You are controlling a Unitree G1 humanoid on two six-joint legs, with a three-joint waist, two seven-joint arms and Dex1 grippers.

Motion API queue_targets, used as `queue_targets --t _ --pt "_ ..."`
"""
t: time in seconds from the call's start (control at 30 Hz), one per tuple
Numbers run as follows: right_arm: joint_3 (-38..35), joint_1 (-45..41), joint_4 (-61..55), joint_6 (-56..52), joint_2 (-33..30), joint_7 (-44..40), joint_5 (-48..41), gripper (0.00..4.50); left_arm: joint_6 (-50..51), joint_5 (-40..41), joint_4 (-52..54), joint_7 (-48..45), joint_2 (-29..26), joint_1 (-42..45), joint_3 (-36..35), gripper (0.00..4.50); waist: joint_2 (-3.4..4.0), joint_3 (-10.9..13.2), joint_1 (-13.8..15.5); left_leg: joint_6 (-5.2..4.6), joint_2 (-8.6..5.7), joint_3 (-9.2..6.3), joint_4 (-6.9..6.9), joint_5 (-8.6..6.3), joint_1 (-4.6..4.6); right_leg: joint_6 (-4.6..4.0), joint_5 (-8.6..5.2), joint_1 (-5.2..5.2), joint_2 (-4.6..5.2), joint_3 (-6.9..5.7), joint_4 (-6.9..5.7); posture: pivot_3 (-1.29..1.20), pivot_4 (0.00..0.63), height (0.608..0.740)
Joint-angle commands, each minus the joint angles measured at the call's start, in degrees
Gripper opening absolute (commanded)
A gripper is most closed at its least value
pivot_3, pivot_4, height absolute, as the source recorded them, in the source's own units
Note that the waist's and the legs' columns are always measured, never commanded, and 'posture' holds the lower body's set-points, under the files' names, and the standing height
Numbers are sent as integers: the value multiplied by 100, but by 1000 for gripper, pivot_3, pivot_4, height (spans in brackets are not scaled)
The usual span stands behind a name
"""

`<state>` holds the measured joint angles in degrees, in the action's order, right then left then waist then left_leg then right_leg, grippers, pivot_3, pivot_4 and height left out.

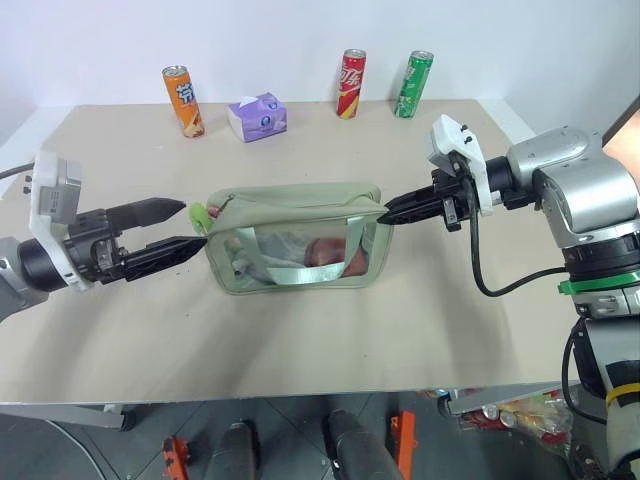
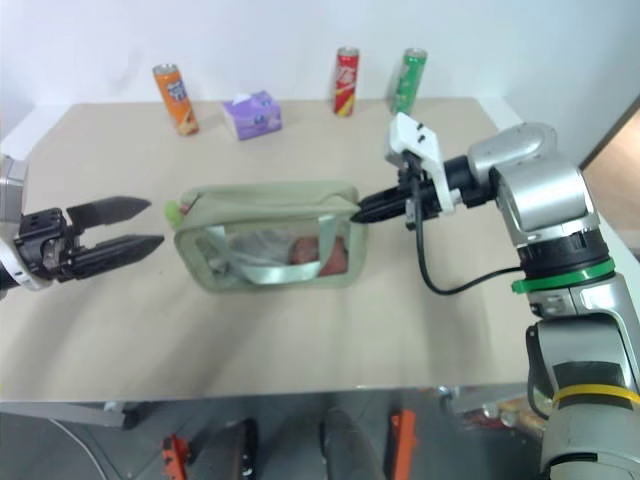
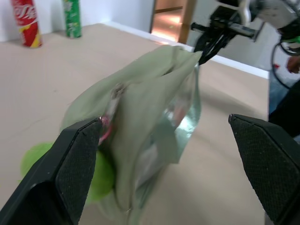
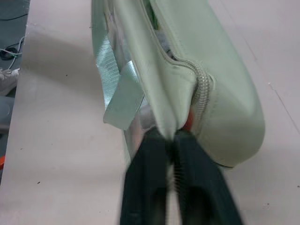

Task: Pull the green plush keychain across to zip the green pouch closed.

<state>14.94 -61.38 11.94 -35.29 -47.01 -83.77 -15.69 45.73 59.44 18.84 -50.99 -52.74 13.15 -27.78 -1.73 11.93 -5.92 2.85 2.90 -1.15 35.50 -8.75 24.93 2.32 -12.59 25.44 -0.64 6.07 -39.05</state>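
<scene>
The pouch [image 1: 300, 210] is showing matt sage cloth with a glossy clear plastic window; the keychain [image 3: 101, 176] is looking fuzzy; the counter [image 1: 300, 340] is looking smooth and matt.

Pale sage-green pouch [image 1: 295, 237] upright mid-table, clear side window, zipper partly open, lime plush keychain [image 1: 199, 215] at its left end

A pale sage-green pouch [image 1: 295, 235] with a clear window and a lime-green plush keychain [image 1: 199, 215] on a beige desk [image 1: 300, 340], behind it orange [image 1: 183, 100], red [image 1: 352, 84] and green [image 1: 412, 84] cans and a purple tissue pack [image 1: 258, 116].
</scene>
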Motion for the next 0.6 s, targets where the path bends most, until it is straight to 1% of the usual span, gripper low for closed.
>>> queue_targets --t 0.03,0.17,0.37,0.6 --pt "-273 18 -273 -28 -21 15 -142 17 -181 -300 -255 228 80 -139 -189 4500 0 0 -3 0 1 0 0 0 -1 0 0 0 -1 0 0 0 150 740" --pt "-289 92 -345 -53 -28 48 -174 17 -196 -655 -629 493 232 -166 14 4500 -1 -1 -3 0 2 -1 0 0 -5 0 0 -3 -2 -1 0 0 150 740" --pt "-351 173 -442 -117 -20 85 -197 17 -289 -1063 -994 469 396 -96 315 4500 -3 -2 -2 0 1 1 -1 0 -3 0 0 -2 -1 0 0 0 150 740" --pt "-444 336 -629 -208 -71 165 -253 17 -542 -1531 -1545 438 614 331 690 4500 -7 -4 0 0 2 -2 -1 0 -4 0 1 -3 -2 -3 0 0 150 740"
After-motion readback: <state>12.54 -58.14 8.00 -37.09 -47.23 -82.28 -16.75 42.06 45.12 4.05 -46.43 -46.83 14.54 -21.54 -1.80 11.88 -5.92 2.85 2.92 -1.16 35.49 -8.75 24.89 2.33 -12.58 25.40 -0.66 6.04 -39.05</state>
